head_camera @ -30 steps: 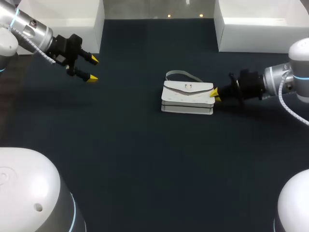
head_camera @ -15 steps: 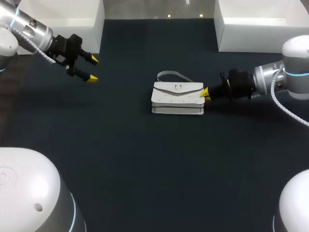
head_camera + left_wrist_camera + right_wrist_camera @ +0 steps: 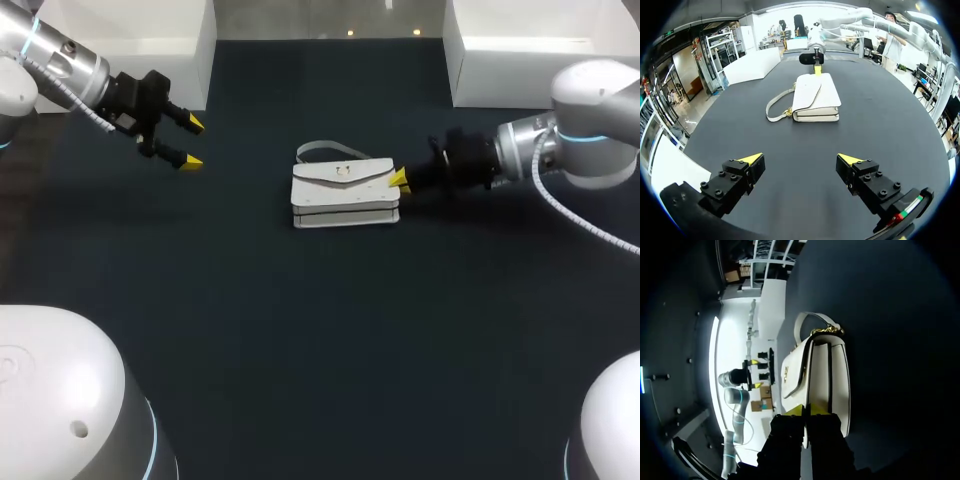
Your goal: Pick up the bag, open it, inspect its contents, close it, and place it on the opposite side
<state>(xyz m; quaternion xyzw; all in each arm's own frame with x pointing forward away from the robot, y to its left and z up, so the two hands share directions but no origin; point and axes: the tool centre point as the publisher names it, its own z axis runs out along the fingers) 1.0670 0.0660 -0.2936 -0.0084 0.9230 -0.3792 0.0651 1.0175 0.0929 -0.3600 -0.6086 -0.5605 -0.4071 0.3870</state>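
A white handbag (image 3: 345,193) with a grey strap (image 3: 322,150) lies flat on the dark table, a little right of the middle. My right gripper (image 3: 399,180) is shut, its yellow tips pressed against the bag's right end. In the right wrist view the closed fingers (image 3: 807,410) meet the near end of the bag (image 3: 820,380), by the flap's edge. My left gripper (image 3: 190,142) hangs open at the back left, well away from the bag. In the left wrist view the bag (image 3: 816,95) lies ahead of the open gripper (image 3: 801,161), with the right gripper (image 3: 816,70) behind it.
A white box (image 3: 150,40) stands at the table's back left corner and another (image 3: 530,60) at the back right. White robot bases (image 3: 60,400) fill the front corners.
The right gripper has moved left with its tips on the bag, and the bag has slid left across the table. The left arm has stayed still.
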